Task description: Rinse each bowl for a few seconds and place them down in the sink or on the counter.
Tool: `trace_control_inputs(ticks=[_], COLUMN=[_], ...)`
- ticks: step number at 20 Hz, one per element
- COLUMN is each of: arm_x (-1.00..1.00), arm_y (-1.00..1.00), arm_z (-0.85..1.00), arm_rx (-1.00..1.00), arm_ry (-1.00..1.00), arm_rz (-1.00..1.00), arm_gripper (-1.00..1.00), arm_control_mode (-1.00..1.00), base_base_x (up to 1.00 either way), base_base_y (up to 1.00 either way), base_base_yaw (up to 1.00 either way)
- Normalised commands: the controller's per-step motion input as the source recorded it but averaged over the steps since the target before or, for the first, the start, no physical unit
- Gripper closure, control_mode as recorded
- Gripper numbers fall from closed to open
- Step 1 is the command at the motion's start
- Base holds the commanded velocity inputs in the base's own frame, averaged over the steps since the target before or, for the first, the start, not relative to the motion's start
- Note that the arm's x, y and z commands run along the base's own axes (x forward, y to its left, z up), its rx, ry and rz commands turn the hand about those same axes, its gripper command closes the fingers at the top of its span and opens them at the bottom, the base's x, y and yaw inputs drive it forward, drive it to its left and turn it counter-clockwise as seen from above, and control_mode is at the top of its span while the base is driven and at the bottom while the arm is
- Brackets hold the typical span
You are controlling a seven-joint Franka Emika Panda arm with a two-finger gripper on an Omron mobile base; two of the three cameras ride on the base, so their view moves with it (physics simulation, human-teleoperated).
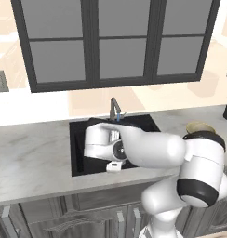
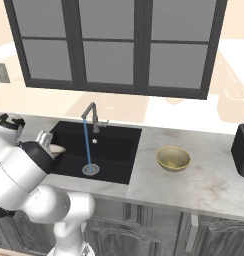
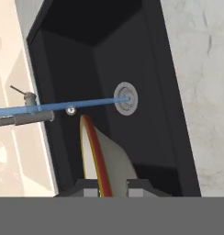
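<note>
Over the sink, my end effector grips the shallow bowl by its rim.
Water stream hits the drain; olive bowl sits on the counter.

Soft, even light is filling this rendered kitchen, with no glare and only faint shadows. The sink beyond the gripper is reading nearly flat black, its inner walls barely shaded. Edges are looking slightly soft and low in detail, without bending at the borders.
</note>
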Motion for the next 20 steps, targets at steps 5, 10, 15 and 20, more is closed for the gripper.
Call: trace_control_inputs(ticks=[5, 10, 15, 20], arm_x=[0.0, 0.04, 0.16, 0.2], arm_y=[0.0, 0.05, 0.09, 0.07], arm_z=[0.46, 0.22, 0.13, 0.13], arm_rx=[-0.25, -0.2, -0.16, -0.16], arm_ry=[0.01, 0.02, 0.05, 0.06], arm_rz=[-0.15, -0.13, -0.14, -0.13], arm_gripper=[1.0, 1.0, 1.0, 1.0], arm_control_mode=[-1.0, -1.0, -1.0, -1.0], base_base_x=[0.0, 0.0, 0.0, 0.0], base_base_y=[0.0, 0.0, 0.0, 0.0], base_base_yaw=[0.0, 0.0, 0.0, 0.0])
